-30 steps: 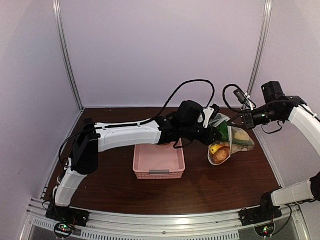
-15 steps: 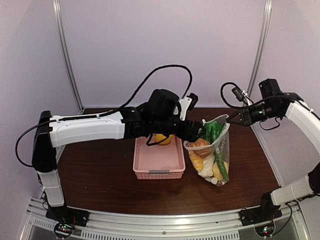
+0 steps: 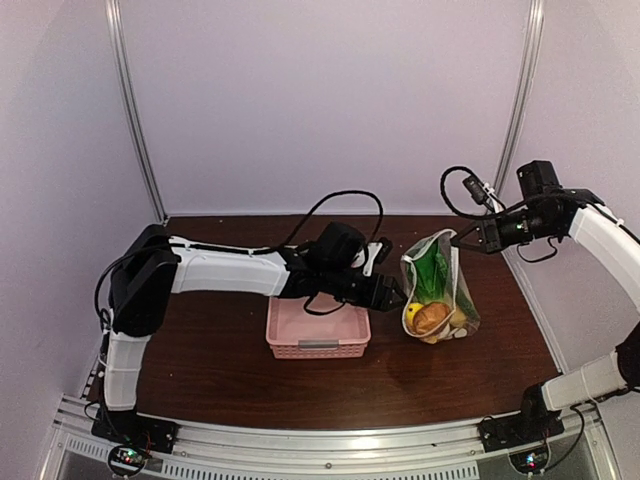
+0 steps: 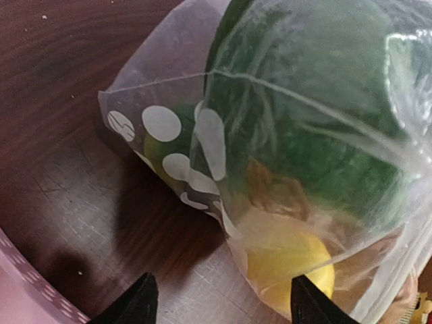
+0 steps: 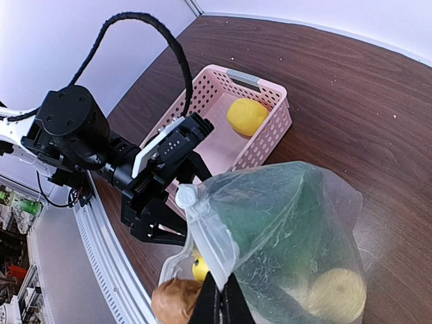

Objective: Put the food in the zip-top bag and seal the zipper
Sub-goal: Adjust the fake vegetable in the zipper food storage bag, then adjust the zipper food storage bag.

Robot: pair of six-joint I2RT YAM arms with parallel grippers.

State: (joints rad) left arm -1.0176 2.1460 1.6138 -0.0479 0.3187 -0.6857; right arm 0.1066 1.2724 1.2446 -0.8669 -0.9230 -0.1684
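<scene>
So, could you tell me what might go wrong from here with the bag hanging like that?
1. The zip-top bag hangs full from the right tool's single pinch on its top edge; the film might slip free.
2. A lemon lies in the pink basket; sealing now would leave it out.
3. The open left tool sits close beside the bag and might snag it.

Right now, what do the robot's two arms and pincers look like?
The left arm and right arm have smooth white shells with black joints. The left gripper and right gripper are black, two-fingered; a looping black cable trails from each wrist.
</scene>
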